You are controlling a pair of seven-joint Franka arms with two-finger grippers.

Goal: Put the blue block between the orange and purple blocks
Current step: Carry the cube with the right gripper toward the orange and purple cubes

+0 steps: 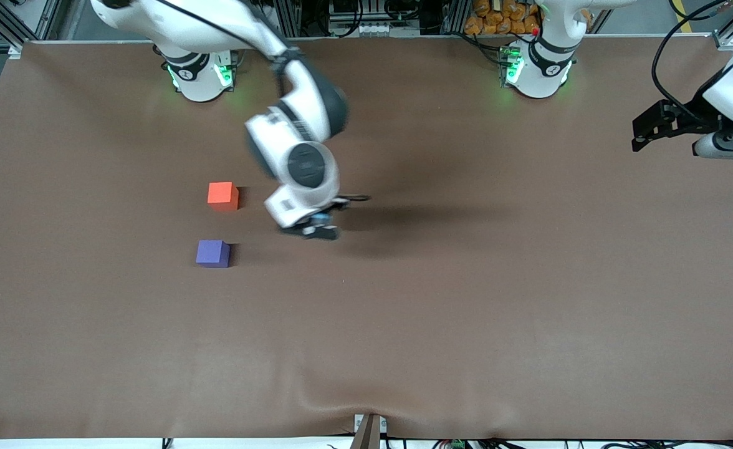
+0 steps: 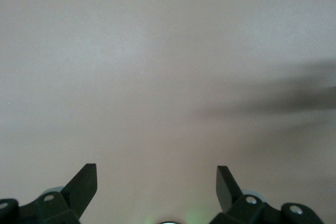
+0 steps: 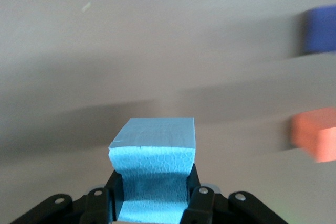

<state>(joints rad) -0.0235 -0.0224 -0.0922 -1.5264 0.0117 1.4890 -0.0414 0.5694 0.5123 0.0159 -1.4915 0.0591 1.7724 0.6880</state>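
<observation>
Blue block [image 3: 155, 174] sits squeezed tight in the right gripper [image 1: 316, 226], beside the gap between the orange block [image 1: 222, 194] and purple block [image 1: 212, 253], toward the left arm's end, while the left gripper [image 2: 156, 188] waits open.

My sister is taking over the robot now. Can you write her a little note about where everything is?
Right gripper: shut on the small light sky-blue matte cube, squeezing it in.
Left gripper: open, holding nothing, waiting at its own end of the table.
Bright orange-red matte cube and violet-purple matte cube: on the brown table, apart, the purple one nearer the front camera.
Done: blue cube gripped.
Left: set it in the gap between the two.
</observation>
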